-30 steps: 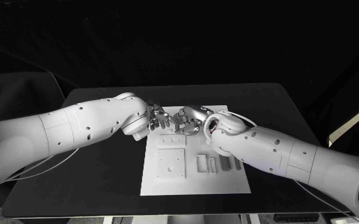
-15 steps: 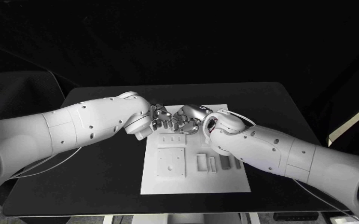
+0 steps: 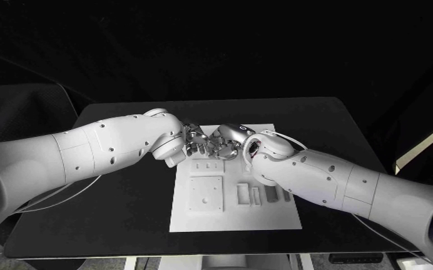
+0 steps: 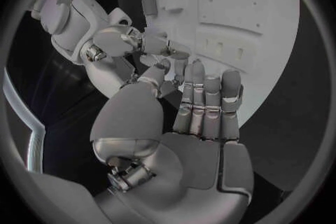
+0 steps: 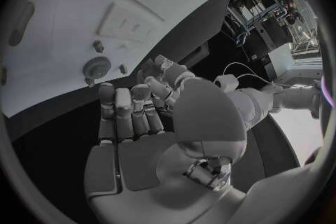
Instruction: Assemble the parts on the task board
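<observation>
Spanning the middle of the head view, the black table [image 3: 117, 214] carries the white task board [image 3: 271, 217], which lies flat at its centre. Both white arms converge over the far end of the board. The left arm [image 3: 81, 151] enters from the left edge; the right arm [image 3: 334, 179] enters from the right edge and crosses the board's far right portion.

The left hand [image 3: 193, 142] and the right hand [image 3: 228, 142] meet fingertip to fingertip above the far end of the board. In the left wrist view, the left hand [image 4: 203, 117] has its fingers extended side by side and its thumb reaching toward the fingertips of the right hand [image 4: 133, 45]. In the right wrist view, the right hand [image 5: 133, 123] has its fingers straight and close together, with the left hand [image 5: 164, 75] meeting its thumb. Whether either hand pinches a part cannot be determined.

A raised square plate [image 3: 206, 196] sits on the near left area of the board. Grey parts [image 3: 257, 196] lie in slots beside it. A small gear [image 5: 97, 66] rests on the board near the right fingertips.
</observation>
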Tool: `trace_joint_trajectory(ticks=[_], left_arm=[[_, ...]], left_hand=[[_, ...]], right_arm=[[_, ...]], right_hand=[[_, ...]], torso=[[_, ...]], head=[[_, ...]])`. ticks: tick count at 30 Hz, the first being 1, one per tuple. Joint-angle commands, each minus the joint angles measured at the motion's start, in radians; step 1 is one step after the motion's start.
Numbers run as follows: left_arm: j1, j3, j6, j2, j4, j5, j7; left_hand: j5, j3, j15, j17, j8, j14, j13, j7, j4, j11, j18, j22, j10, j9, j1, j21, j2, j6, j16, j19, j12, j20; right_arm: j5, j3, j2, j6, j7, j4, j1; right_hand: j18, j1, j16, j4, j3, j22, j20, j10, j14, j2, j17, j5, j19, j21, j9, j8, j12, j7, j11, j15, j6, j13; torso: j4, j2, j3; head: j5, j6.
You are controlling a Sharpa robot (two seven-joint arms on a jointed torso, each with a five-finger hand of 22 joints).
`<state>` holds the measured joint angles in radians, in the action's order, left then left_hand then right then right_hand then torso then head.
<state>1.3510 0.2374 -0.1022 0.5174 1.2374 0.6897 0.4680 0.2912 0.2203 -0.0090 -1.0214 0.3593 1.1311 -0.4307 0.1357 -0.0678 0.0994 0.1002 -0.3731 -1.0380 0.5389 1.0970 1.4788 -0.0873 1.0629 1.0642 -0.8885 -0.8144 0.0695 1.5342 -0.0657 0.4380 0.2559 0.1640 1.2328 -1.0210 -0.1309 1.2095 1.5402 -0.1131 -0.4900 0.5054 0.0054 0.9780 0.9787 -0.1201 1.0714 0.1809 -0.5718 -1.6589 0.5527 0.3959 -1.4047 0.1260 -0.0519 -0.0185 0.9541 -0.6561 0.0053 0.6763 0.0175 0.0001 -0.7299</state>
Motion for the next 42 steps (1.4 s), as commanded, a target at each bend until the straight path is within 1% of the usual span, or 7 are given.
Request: trace_joint_trajectory(ticks=[1,19,27,30,34,38,42], left_arm=[[0.001,-0.001,0.005,-0.004,0.001,-0.024,-0.017],[0.001,-0.001,0.018,-0.007,0.0,-0.025,-0.013],[0.001,-0.001,0.012,-0.007,-0.005,-0.017,-0.014],[0.001,-0.001,0.013,-0.008,-0.008,-0.017,-0.017],[0.001,-0.001,0.011,-0.007,-0.01,-0.018,-0.021],[0.001,-0.001,0.008,-0.008,-0.013,-0.027,-0.026],[0.001,-0.001,0.007,-0.008,-0.018,-0.045,-0.03]], left_hand=[[0.007,0.005,0.003,0.001,-0.004,0.007,0.002,0.001,0.0,0.003,0.033,0.001,0.002,-0.001,0.011,0.001,-0.002,0.004,0.003,-0.008,-0.003,-0.001],[0.024,0.042,0.0,-0.003,0.004,0.022,0.003,-0.004,-0.026,-0.003,0.033,-0.003,-0.025,-0.002,0.066,0.011,0.038,0.034,0.015,-0.021,-0.014,0.0],[0.013,0.079,-0.009,-0.011,0.013,0.045,0.005,-0.01,-0.045,-0.012,0.037,-0.009,-0.056,-0.001,0.115,0.027,0.065,0.066,0.032,-0.043,-0.022,0.003],[-0.009,0.094,-0.012,-0.013,0.015,0.05,0.008,-0.012,-0.049,-0.014,0.038,-0.011,-0.066,-0.001,0.133,0.031,0.072,0.076,0.036,-0.047,-0.021,0.004],[-0.02,0.106,-0.013,-0.014,0.018,0.052,0.01,-0.014,-0.05,-0.017,0.038,-0.012,-0.074,-0.001,0.145,0.033,0.078,0.084,0.038,-0.05,-0.02,0.004],[-0.027,0.118,-0.014,-0.015,0.023,0.055,0.013,-0.017,-0.052,-0.021,0.038,-0.013,-0.086,0.001,0.157,0.036,0.084,0.097,0.041,-0.052,-0.019,0.004],[-0.032,0.132,-0.015,-0.017,0.032,0.058,0.016,-0.022,-0.052,-0.029,0.038,-0.014,-0.107,0.005,0.168,0.039,0.088,0.117,0.045,-0.055,-0.017,0.004]], right_arm=[[0.014,0.0,-0.002,0.003,0.004,0.006,0.0],[0.009,0.0,0.001,0.004,0.009,0.014,0.0],[0.009,0.0,0.003,0.003,0.01,0.016,0.0],[0.008,0.0,0.004,0.001,0.011,0.015,0.0],[0.004,0.0,0.005,0.001,0.011,0.013,0.0],[0.0,0.0,0.004,0.002,0.012,0.011,0.0],[-0.004,0.0,0.005,0.005,0.011,0.007,0.0]], right_hand=[[-0.012,-0.002,0.004,0.005,0.002,0.0,0.003,0.005,0.002,0.007,-0.001,0.002,-0.007,-0.111,0.012,0.003,-0.002,0.017,-0.001,-0.008,0.047,0.002],[-0.012,-0.004,0.004,0.006,0.001,0.0,0.003,0.006,0.003,0.008,-0.001,0.002,-0.007,-0.112,0.012,0.003,-0.002,0.017,-0.001,-0.008,0.048,0.002],[-0.012,-0.004,0.004,0.006,0.001,0.0,0.003,0.006,0.003,0.008,-0.001,0.002,-0.008,-0.112,0.012,0.003,-0.003,0.017,0.0,-0.008,0.048,0.002],[-0.012,-0.005,0.004,0.006,0.001,0.0,0.003,0.006,0.003,0.008,-0.002,0.002,-0.008,-0.112,0.012,0.003,-0.003,0.017,0.0,-0.008,0.048,0.002],[-0.012,-0.006,0.004,0.007,0.002,0.0,0.003,0.007,0.004,0.007,-0.002,0.002,-0.008,-0.112,0.012,0.003,-0.002,0.017,0.0,-0.008,0.048,0.002],[-0.012,-0.013,0.004,0.006,0.005,0.0,0.003,0.007,0.005,-0.002,-0.002,0.001,-0.008,-0.112,0.011,-0.002,-0.002,0.018,0.0,-0.008,0.043,0.003],[-0.013,-0.025,0.003,0.005,0.011,-0.001,0.003,0.005,0.005,-0.014,-0.004,0.001,-0.009,-0.111,0.004,-0.019,0.001,0.024,0.0,-0.009,0.017,0.006]], torso=[[-0.0003,0.0,-0.0002],[-0.0003,0.0,0.0002],[0.0001,0.0,0.0001],[0.0,0.0,0.0002],[-0.0003,0.0,-0.0002],[-0.0001,0.0,-0.0003],[0.0002,-0.001,-0.0003]], head=[[0.001,-0.002],[-0.004,-0.007],[-0.008,-0.012],[-0.008,-0.014],[-0.008,-0.016],[-0.009,-0.016],[-0.009,-0.016]])
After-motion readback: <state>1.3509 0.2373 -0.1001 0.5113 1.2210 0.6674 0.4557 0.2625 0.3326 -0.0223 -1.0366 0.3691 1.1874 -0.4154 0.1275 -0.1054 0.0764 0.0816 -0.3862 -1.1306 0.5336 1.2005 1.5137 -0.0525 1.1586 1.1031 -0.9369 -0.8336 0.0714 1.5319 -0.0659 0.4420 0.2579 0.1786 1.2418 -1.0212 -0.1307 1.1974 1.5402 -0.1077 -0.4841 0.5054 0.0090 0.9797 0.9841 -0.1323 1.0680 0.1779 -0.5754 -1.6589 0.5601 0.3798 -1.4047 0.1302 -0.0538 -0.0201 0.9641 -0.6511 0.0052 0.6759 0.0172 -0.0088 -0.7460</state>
